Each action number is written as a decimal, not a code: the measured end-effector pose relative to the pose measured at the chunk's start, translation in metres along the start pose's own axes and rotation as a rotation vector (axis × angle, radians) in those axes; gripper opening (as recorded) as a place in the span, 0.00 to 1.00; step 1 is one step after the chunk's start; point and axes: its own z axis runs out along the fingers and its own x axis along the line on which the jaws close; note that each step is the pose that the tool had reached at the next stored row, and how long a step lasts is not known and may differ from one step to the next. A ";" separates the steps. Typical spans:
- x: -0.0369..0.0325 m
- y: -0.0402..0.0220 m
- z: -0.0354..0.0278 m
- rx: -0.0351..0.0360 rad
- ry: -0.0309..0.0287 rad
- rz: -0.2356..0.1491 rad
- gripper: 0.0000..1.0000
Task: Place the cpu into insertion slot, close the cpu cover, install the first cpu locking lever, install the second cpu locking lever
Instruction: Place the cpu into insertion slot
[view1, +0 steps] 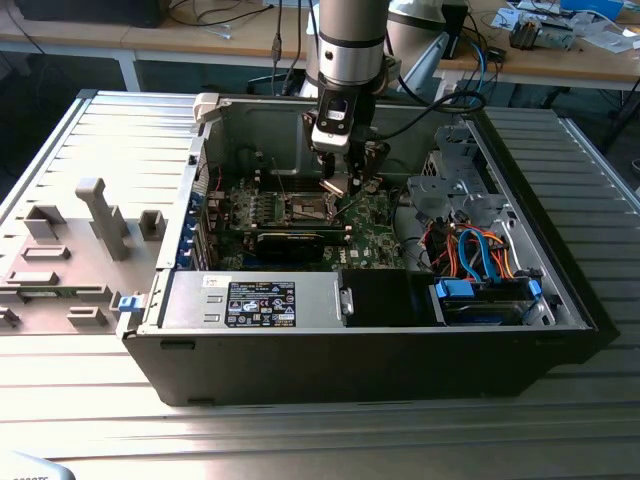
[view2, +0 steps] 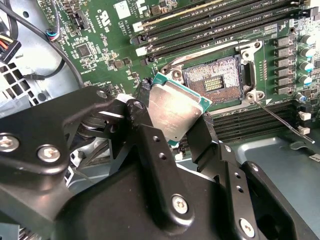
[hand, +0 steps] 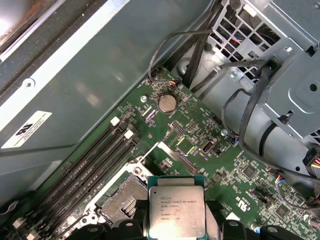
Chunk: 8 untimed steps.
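Exterior view: the jaws hang close by the socket. Second wrist view: they pinch the chip, tilted, beside the bare socket. First wrist view: chip unseated; I judge placing is in hand, and it calls for squaring up.

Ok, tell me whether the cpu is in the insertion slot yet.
Out. The claw grips the cpu by its edges, and the insertion slot lies bare, its contacts showing.

**Vertical reach, closed grip**

In the exterior view the arm points straight down, wrist vertical, with the gripper at its lower end. In the second wrist view both black fingers press against opposite edges of the cpu, gripping it.
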 end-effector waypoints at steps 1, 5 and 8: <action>0.0000 0.0000 0.0000 0.0001 0.0000 0.001 0.54; 0.0000 0.0000 0.0000 0.0002 -0.0001 0.004 0.54; 0.0000 0.0000 0.0000 0.0003 -0.0002 0.006 0.54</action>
